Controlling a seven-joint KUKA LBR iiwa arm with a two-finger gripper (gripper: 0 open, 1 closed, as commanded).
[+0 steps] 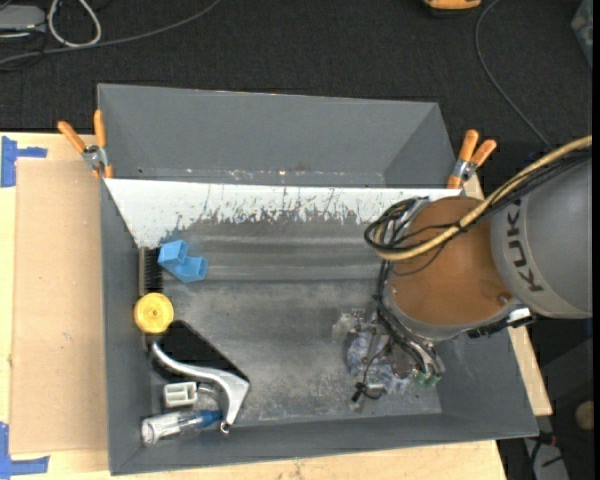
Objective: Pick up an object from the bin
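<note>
I have the hand (378,370) low in the bin's (280,138) near-right corner, its grip unreadable; next I'd confirm a catch, then lift.

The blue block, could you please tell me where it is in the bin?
In the camera view the blue block lies by the left wall of the bin, toward the back, just beyond the yellow round cap.
</note>
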